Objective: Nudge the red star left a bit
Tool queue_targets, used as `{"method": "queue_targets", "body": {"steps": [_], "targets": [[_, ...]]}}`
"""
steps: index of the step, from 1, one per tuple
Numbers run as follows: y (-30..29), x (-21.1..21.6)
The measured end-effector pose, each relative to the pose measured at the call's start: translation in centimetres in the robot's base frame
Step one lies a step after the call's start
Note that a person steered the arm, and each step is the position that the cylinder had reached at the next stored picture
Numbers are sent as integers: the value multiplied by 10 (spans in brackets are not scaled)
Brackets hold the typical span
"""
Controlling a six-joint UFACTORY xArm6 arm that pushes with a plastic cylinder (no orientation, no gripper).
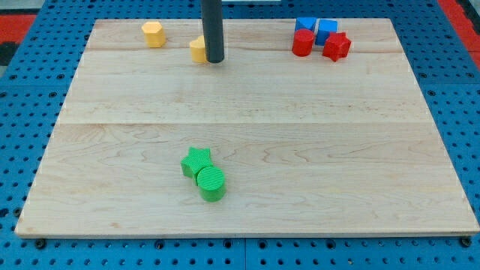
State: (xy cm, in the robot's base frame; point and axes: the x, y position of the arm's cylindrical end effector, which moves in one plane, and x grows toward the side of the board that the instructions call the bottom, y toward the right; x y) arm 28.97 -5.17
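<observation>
The red star (337, 46) lies near the view's top right of the wooden board, close to a red cylinder (302, 43) on its left and touching a blue block (327, 31) above it. My tip (214, 60) is far to the star's left, near the top centre, right beside a yellow block (198, 50) that the rod partly hides.
A second blue block (304, 25) sits behind the red cylinder. A yellow hexagon block (153, 34) lies at the top left. A green star (196, 160) and a green cylinder (211, 183) touch each other at lower centre. The board (247, 112) rests on a blue perforated base.
</observation>
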Motion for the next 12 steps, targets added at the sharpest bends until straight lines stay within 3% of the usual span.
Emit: {"method": "queue_targets", "body": {"steps": [2, 3, 6, 7, 9, 10, 12], "targets": [[-6, -34], [-67, -36], [25, -27], [31, -25], [77, 50], [149, 53], [175, 60]]}}
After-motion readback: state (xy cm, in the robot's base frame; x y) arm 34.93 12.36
